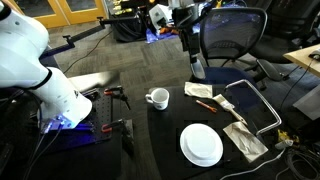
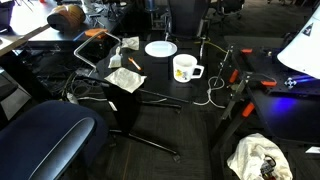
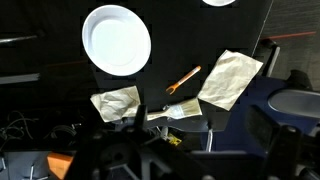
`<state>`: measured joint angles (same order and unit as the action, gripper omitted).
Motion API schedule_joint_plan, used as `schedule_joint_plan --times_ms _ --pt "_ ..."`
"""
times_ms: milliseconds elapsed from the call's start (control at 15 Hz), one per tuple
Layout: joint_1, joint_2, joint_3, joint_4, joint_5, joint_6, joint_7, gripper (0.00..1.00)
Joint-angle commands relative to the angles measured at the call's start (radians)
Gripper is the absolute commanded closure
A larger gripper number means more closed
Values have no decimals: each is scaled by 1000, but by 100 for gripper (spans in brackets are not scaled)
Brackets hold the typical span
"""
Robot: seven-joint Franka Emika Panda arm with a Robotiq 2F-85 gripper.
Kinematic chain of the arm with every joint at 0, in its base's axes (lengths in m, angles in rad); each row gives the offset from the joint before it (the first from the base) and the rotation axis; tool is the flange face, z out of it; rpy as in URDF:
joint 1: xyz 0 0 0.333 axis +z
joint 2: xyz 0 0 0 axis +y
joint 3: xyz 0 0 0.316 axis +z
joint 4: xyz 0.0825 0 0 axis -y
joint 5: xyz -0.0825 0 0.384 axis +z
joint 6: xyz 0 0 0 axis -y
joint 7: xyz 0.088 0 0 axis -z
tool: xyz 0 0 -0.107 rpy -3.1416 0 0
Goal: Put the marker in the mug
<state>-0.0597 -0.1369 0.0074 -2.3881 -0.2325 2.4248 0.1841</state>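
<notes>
The marker (image 3: 183,78) is a thin orange stick lying on the black table between two crumpled napkins. It also shows in both exterior views (image 1: 205,103) (image 2: 133,64). The white mug (image 1: 157,98) stands upright on the table, to the side of the marker, handle outward; it shows again in an exterior view (image 2: 184,68). In the wrist view only a white arc at the top edge (image 3: 220,2) shows. My gripper (image 3: 198,128) is open and empty, high above the table and well away from the marker and the mug.
A white plate (image 3: 117,38) (image 1: 201,144) (image 2: 160,48) lies on the table. Napkins (image 3: 230,78) (image 3: 118,102) flank the marker. A metal frame (image 1: 255,100) lies at the table's edge. Red-and-black hand tools (image 1: 112,95) sit by my base. Office chairs (image 1: 232,35) stand around.
</notes>
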Motion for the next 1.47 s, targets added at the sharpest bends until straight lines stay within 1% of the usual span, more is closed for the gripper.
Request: schedule_joint_plan --times_ms 0,200,333,600,800,867,933,1000,1133,1333,1400 --pt "-3 145 -6 96 25 25 114 0" --pt "11 260 -19 179 44 11 237 0" --pt "20 331 -32 232 65 16 291 0" --pt "32 466 -58 310 164 99 337 0" --pt "37 547 -66 345 265 187 325 0" --pt "44 565 -71 356 285 194 328 0" --pt "45 560 -66 355 311 173 311 0" --pt "49 546 -81 326 291 181 286 0" --pt "54 565 -79 341 311 181 287 0" --pt "56 565 -79 347 313 181 287 0" --pt "58 582 -84 358 314 179 299 0"
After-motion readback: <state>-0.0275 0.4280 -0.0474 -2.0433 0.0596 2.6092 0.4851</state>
